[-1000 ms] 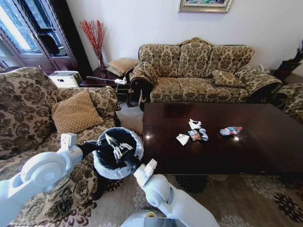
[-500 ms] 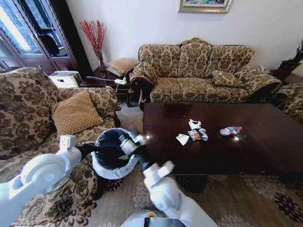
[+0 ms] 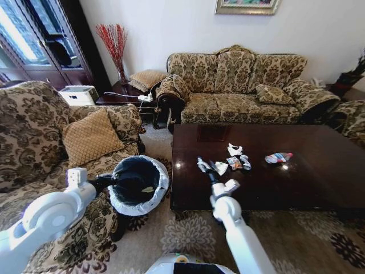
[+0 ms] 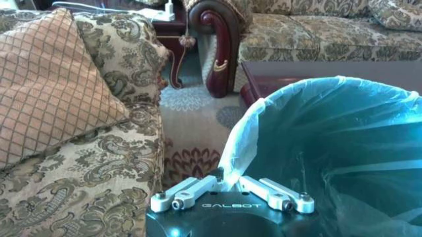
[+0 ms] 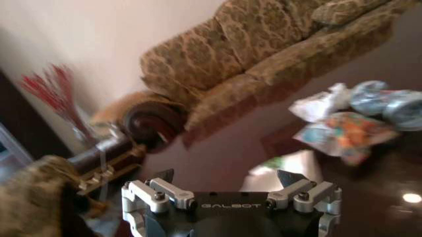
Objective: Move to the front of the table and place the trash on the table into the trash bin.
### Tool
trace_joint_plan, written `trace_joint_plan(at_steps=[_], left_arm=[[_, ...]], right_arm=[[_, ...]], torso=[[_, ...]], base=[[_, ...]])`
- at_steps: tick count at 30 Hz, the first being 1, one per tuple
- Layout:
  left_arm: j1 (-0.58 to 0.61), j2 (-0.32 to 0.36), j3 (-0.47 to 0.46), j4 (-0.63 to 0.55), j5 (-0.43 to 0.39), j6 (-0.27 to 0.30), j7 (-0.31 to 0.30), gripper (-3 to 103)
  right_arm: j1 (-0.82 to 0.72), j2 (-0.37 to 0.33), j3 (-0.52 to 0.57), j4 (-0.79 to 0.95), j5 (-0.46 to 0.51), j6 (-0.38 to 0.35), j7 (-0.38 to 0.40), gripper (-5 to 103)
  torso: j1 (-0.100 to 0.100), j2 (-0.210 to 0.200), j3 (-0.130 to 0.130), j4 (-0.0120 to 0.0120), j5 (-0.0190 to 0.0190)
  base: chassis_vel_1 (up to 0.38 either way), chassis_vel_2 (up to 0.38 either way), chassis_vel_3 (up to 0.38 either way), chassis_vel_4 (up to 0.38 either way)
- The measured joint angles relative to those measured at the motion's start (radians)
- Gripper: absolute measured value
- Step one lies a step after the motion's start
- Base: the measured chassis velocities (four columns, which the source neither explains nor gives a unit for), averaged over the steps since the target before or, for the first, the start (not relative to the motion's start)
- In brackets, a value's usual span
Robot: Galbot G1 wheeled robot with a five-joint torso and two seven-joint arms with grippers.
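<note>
Head view: your right gripper (image 3: 206,166), jaws wide and empty, hovers beside the white scrap (image 3: 220,168) on the table (image 3: 285,188); a low approach may push it away; left gripper (image 3: 112,180) pinches the trash bin (image 3: 138,185) liner, which may tear.

Head camera overlooks table (image 3: 296,171); wrist cameras sit close to bin (image 4: 329,133) and tabletop.
</note>
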Motion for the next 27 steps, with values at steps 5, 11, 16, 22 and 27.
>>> trace_joint_plan(at_steps=[5,11,16,22,27], left_arm=[[0.002,-0.016,0.004,-0.006,0.01,-0.001,0.002,0],[0.006,-0.025,0.005,-0.01,0.021,-0.001,0.005,0],[0.005,-0.026,0.004,-0.012,0.021,-0.001,0.006,0],[0.0,-0.031,0.012,-0.005,0.023,-0.004,0.009,0],[-0.005,-0.028,0.015,0.007,0.027,-0.016,0.012,0]], right_arm=[[0.043,-0.007,0.018,-0.107,-0.024,-0.002,0.0,100],[0.103,0.012,0.006,-0.185,-0.072,0.0,0.0,100],[0.162,0.027,-0.006,-0.253,-0.067,-0.016,-0.001,100],[0.196,0.032,-0.008,-0.298,-0.04,-0.037,-0.001,93],[0.208,0.026,-0.016,-0.315,-0.016,-0.036,-0.001,77]], torso=[[0.0,0.0,0.0,0.0002,0.0003],[0.0,0.0,0.0,0.0006,0.0],[0.0,0.0,0.0,0.0004,0.0001],[0.0,0.0,0.0,0.0003,0.0],[0.0,0.0,0.0,0.0002,-0.0002]], base=[[0.0,0.0,0.0,0.0],[0.0,0.0,0.0,0.0],[0.0,0.0,0.0,0.0],[0.0,0.0,0.0,0.0],[0.0,0.0,0.0,0.0]])
